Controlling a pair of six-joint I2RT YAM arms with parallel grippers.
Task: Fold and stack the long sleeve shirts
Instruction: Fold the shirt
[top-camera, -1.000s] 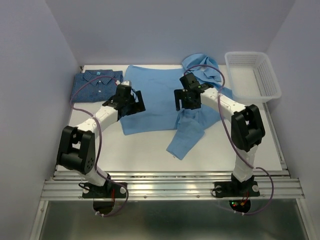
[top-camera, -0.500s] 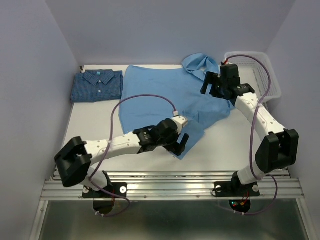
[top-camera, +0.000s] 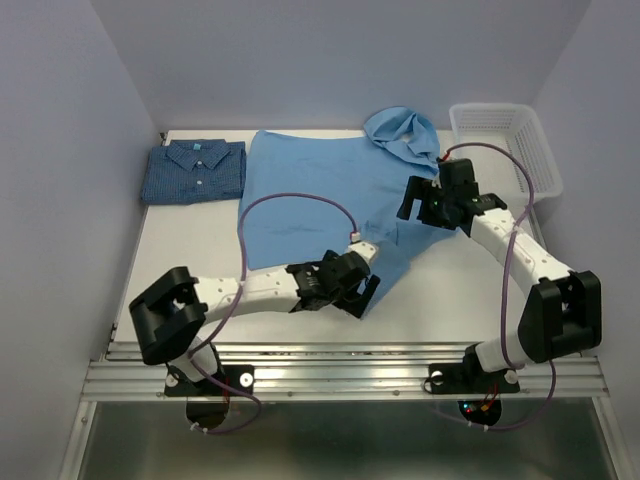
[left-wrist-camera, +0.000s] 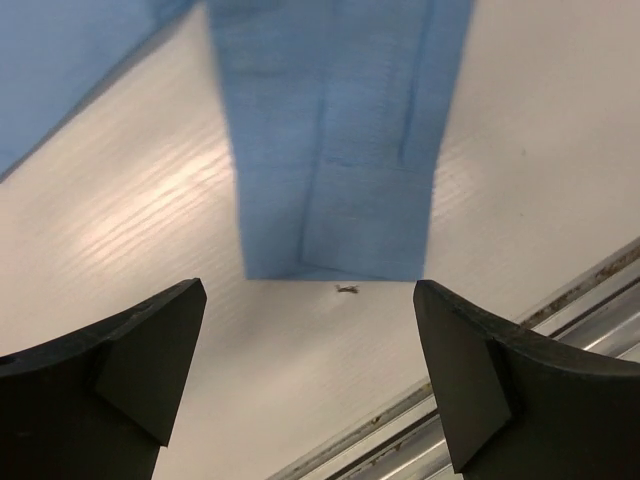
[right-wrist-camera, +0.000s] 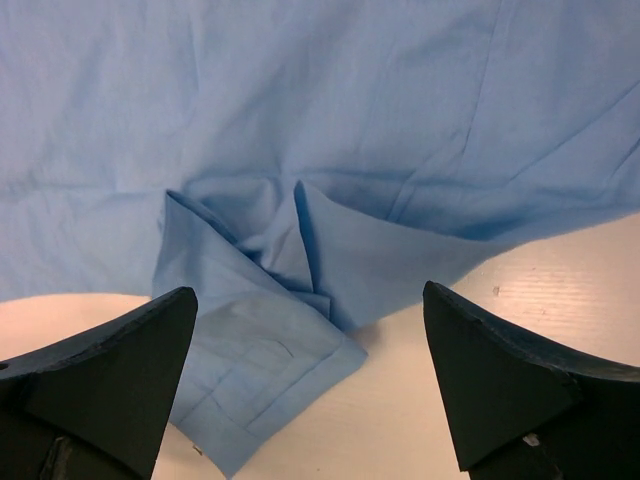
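Observation:
The light sky-blue shirt (top-camera: 320, 185) lies spread flat across the middle of the table, one sleeve (top-camera: 405, 135) bunched at the far right. The other sleeve runs toward the near edge; its cuff (left-wrist-camera: 335, 150) lies just ahead of my left gripper (top-camera: 363, 292), which is open and empty low over the bare table. My right gripper (top-camera: 417, 203) is open and empty above the shirt's right edge, where the near sleeve's crumpled upper part lies between its fingers. The darker blue check shirt (top-camera: 195, 170) lies folded at the far left.
A white mesh basket (top-camera: 505, 150) stands at the far right corner. The table's metal front rail (left-wrist-camera: 560, 330) runs just behind my left gripper. Grey walls enclose the table on three sides.
My left arm moved from the shirt's left part to the sleeve cuff at the near edge. My right gripper went from the centre to the shirt's right edge.

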